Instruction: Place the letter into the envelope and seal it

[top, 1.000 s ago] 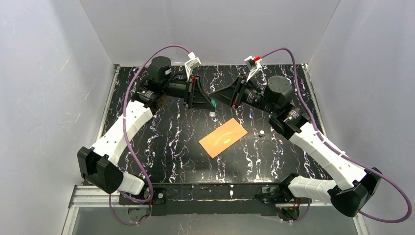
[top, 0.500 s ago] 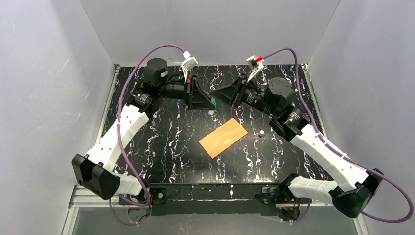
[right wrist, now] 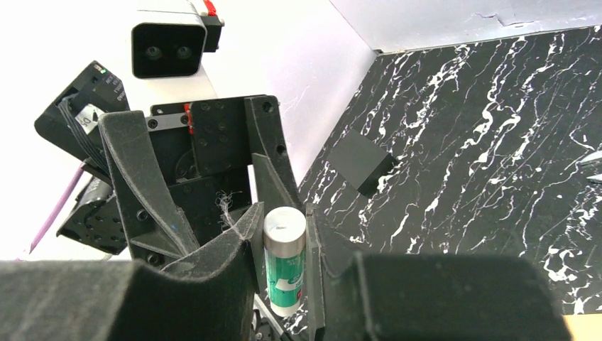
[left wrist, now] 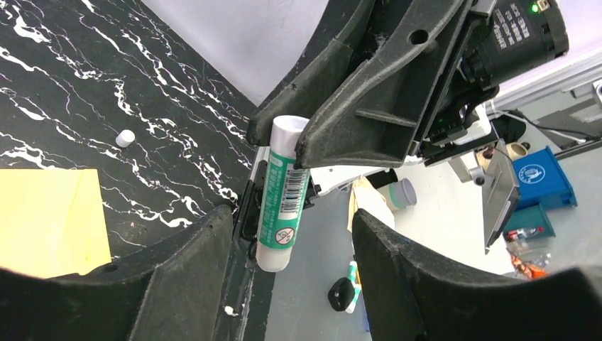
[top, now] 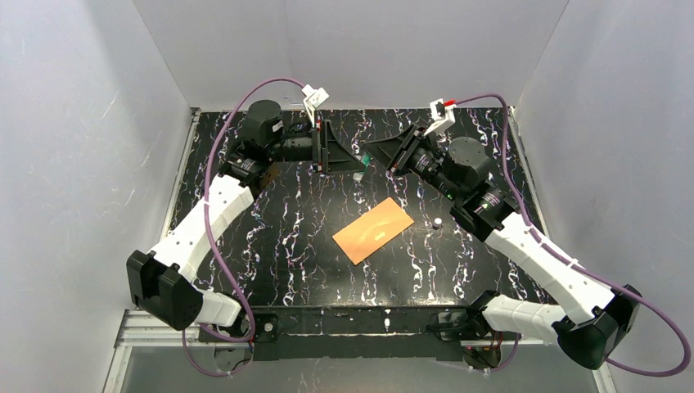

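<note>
Black white-veined surface point(top: 270, 229) carries the flat orange-brown kraft envelope point(top: 372, 231) near its middle (no separate letter shows). Near the far edge the left pincer point(left wrist: 291, 227) has just spread apart, leaving the green-and-white glue stick point(left wrist: 284, 177) clamped in the right pincer point(right wrist: 281, 234): sealing looks next.

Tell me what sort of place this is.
Most likely a robotics lab test cell: a black marbled table boxed in by plain white panels, with two robot arms bolted at its near edge. Past the table's edge, the left wrist view shows a cluttered workroom floor with a blue bin.
</note>
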Available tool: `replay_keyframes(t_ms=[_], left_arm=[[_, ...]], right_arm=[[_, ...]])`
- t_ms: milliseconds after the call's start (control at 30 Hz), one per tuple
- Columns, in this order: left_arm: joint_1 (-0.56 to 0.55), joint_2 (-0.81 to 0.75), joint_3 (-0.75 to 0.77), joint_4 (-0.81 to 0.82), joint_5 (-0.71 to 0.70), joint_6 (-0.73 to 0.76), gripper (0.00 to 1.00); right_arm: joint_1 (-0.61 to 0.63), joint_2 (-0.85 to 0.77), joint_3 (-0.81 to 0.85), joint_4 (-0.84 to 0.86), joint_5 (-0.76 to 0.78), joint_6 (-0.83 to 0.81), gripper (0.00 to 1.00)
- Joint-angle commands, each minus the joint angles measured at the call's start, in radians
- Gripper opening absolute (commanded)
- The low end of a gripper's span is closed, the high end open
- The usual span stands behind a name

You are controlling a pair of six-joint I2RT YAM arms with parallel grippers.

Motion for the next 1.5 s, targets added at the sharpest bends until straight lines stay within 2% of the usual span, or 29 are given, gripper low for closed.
replay_keyframes(t_ms=[0, 133, 233, 367, 533, 567, 600, 700, 733, 767, 967, 1233, 1333, 1467], left_arm=[[-0.002, 0.001, -0.022, 0.023, -0.032, -0.017, 0.63], [-0.002, 0.013, -0.019, 0.018, -0.039, -0.006, 0.63], [-0.002, 0.028, -0.004, 0.021, -0.022, -0.006, 0.57], [-0.002, 0.037, -0.005, 0.021, 0.005, -0.005, 0.38], [-0.002, 0.027, -0.03, 0.019, 0.008, 0.035, 0.03], [-0.002, 0.026, -0.031, 0.012, 0.007, 0.055, 0.0], [-0.002, 0.024, -0.034, 0.002, 0.003, 0.085, 0.0], [-0.002, 0.012, -0.037, -0.115, -0.055, 0.253, 0.0], [-0.002, 0.007, -0.035, -0.153, -0.082, 0.313, 0.0], [-0.002, 0.003, -0.034, -0.195, -0.11, 0.372, 0.0], [-0.003, 0.017, 0.0, -0.369, -0.249, 0.617, 0.0], [-0.004, 0.051, 0.05, -0.475, -0.292, 0.756, 0.0], [-0.004, 0.061, 0.053, -0.496, -0.278, 0.777, 0.0], [-0.004, 0.063, 0.053, -0.501, -0.302, 0.777, 0.0]], right_arm=[[-0.001, -0.002, -0.017, 0.102, 0.024, 0.063, 0.01], [-0.001, 0.01, -0.012, 0.108, 0.006, 0.102, 0.01], [-0.001, 0.016, -0.007, 0.089, 0.002, 0.109, 0.01], [-0.002, 0.026, -0.013, 0.088, -0.001, 0.127, 0.01], [-0.001, 0.049, 0.004, 0.07, -0.005, 0.144, 0.01], [-0.001, 0.052, 0.02, 0.043, 0.002, 0.143, 0.01], [-0.001, 0.053, 0.033, 0.0, 0.016, 0.143, 0.03], [-0.001, 0.046, 0.077, -0.165, 0.127, 0.144, 0.49], [-0.001, 0.046, 0.088, -0.206, 0.152, 0.143, 0.6], [-0.001, 0.051, 0.102, -0.248, 0.173, 0.144, 0.63], [-0.001, 0.155, 0.209, -0.444, 0.182, 0.183, 0.69], [-0.001, 0.255, 0.269, -0.425, 0.096, 0.209, 0.71], [-0.001, 0.28, 0.28, -0.412, 0.069, 0.215, 0.68], [-0.001, 0.305, 0.281, -0.395, 0.005, 0.236, 0.57]])
